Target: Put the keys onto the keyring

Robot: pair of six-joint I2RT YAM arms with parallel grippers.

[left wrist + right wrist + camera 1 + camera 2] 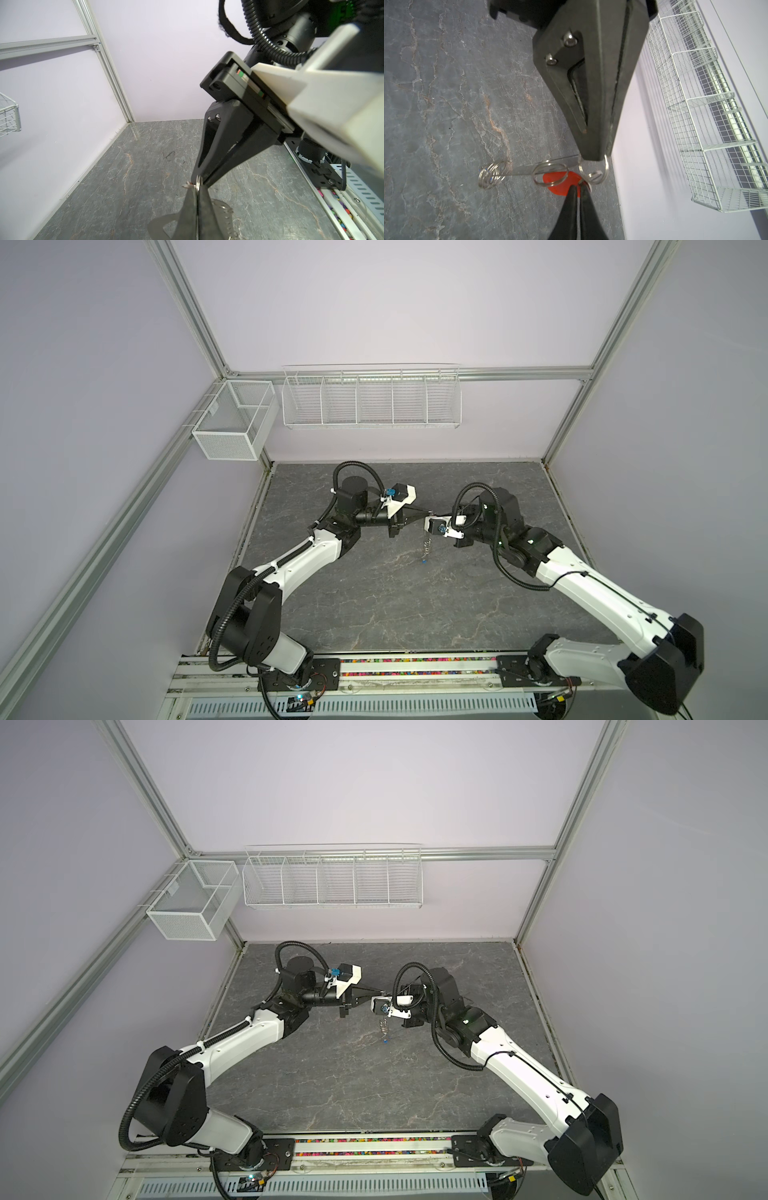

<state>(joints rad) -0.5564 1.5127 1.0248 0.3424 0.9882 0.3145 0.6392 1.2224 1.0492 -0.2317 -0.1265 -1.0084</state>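
Silver split rings sit where the two arms meet, held clear above the grey stone-patterned table (374,605). The left gripper (593,158) is pressed together on one ring of the keyring (156,225), whose flat shiny metal body hangs straight below its tip. In the left wrist view the left fingers (187,214) cover the middle of that body. Only the oval cut-out and a row of small holes show on either side of them.

The right gripper (579,185) points at the left one tip to tip from the opposite side. Its jaws are closed with no gap on the edge of the orange-red tag (560,188), which lies just behind a second ring (550,173) of the row. Farther from both tips, at the hanging end, a bunch of rings (492,174) is stacked together. In both top views the blue tag (423,572) dangles lowest of all; whether it touches the table cannot be told.

In the top views the right arm's white camera mount (451,534) sits over the right fingertips and hides the pinch. Well beyond both grippers, on the back wall, hangs a white wire rack (370,400) with compartments, and on the left wall a white mesh basket (235,418).
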